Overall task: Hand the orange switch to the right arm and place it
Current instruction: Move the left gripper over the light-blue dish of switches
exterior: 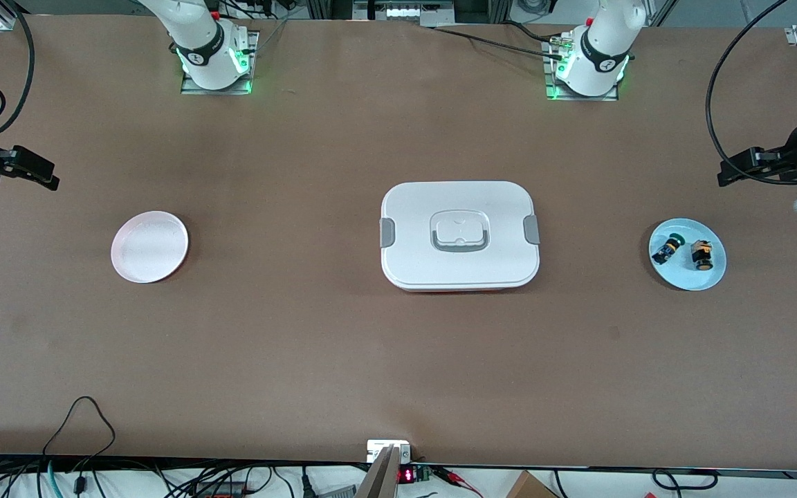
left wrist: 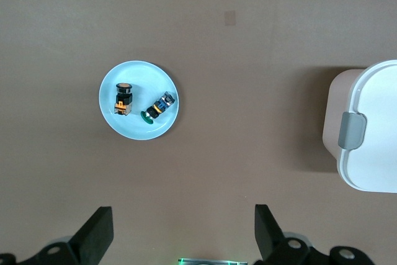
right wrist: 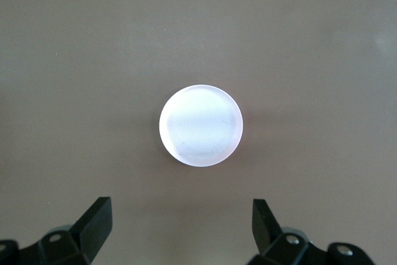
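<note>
Because nothing has yet been picked up, the layout reads as a starting arrangement: the brown table (exterior: 343,346) carries a closed white lidded box (exterior: 460,234) at its middle, which seems to split the surface into a pick-up end and a drop-off end. Toward the right arm's end lies a bare pink plate (exterior: 149,246), likely the place meant to receive the part, and toward the left arm's end lies a pale blue plate (exterior: 706,278) that keeps the two small parts together within the left arm's reach. On that blue plate the orange switch (exterior: 701,254) lies beside a green-capped switch (exterior: 665,248), apart from it and a little closer to the table's end. The right arm (exterior: 194,34) waits, its right gripper (right wrist: 180,231) hanging high over the table with the pink plate showing under it, fingers spread wide and empty. The left gripper (left wrist: 183,234) likewise hovers high near the blue plate, fingers wide apart and holding nothing, so by my judgement the first step, grasping the orange switch, is not yet begun.
</note>
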{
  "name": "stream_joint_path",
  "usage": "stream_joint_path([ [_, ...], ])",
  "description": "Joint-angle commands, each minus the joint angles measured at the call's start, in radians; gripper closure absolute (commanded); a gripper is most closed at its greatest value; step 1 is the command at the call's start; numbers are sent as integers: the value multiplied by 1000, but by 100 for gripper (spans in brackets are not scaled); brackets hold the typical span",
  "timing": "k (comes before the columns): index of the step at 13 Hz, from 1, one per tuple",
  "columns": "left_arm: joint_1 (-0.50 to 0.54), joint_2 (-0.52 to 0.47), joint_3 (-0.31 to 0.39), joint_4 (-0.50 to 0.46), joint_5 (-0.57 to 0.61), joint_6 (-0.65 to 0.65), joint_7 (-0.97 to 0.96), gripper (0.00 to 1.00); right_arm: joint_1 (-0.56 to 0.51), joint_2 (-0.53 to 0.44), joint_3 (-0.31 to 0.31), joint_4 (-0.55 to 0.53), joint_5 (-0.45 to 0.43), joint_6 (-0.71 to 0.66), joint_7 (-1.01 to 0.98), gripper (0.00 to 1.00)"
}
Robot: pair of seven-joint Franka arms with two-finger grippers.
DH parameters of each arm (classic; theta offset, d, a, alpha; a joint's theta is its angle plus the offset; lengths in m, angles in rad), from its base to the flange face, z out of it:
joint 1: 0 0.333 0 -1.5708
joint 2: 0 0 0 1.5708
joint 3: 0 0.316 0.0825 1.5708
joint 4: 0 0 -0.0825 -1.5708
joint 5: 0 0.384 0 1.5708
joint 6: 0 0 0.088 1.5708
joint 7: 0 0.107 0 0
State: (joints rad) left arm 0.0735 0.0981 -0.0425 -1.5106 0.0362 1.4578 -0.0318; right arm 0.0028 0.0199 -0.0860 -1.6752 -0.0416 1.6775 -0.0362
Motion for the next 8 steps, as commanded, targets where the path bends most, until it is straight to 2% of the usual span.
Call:
stream_joint_path([
  [1, 2, 14, -4, 32, 2, -7, -8, 0, -10, 8, 8, 22, 16, -10, -11, 0],
  [6, 9, 43, -2, 73, -1, -8, 3, 0, -10, 8, 6, 22, 16, -10, -11, 0],
  [8, 15, 43, -2, 56, -15, -10, 56, 0, -10, 9, 8, 22, 16, -9, -11, 0],
])
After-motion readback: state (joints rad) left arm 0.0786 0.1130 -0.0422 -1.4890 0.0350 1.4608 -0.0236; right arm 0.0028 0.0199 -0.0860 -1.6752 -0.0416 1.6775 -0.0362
